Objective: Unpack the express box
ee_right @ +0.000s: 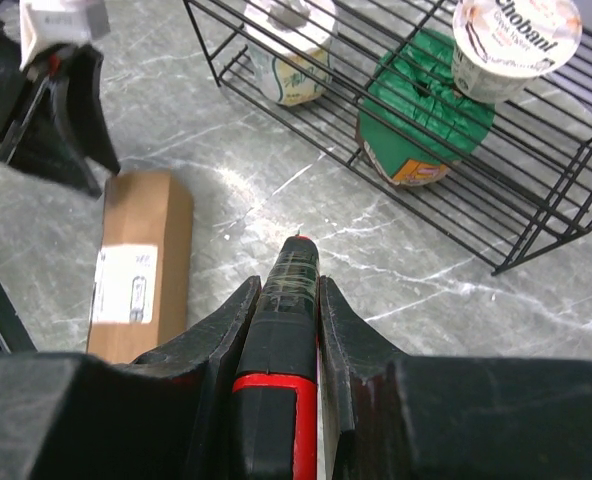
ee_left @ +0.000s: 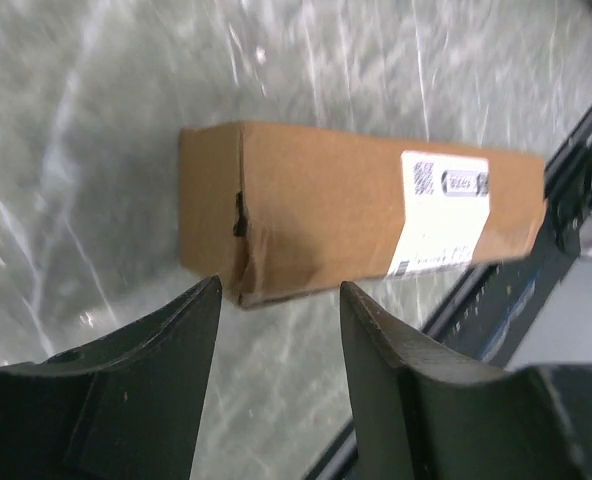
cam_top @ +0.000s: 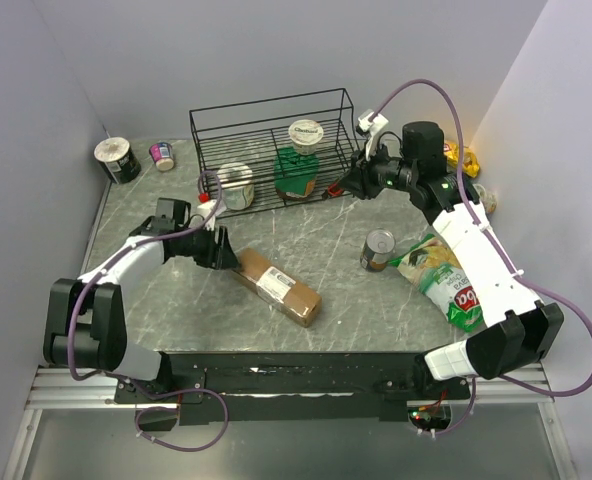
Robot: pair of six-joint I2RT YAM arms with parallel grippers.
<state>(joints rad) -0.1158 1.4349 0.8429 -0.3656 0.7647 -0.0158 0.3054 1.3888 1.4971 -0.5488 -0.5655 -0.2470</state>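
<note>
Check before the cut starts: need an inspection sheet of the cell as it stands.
Surface: grey marbled table, no spill seen.
Job's things: express box closed, lying flat, label up.
Clutter: wire rack holding yogurt cup, green package and pale jar; can and chip bag on the right; two tubs in the far left corner.
Grippers: left gripper open at the box's end, not around it; right gripper shut on black-and-red tool.
Cables: purple cable looping over each arm, none on the box.
Surroundings: plain grey walls.
</note>
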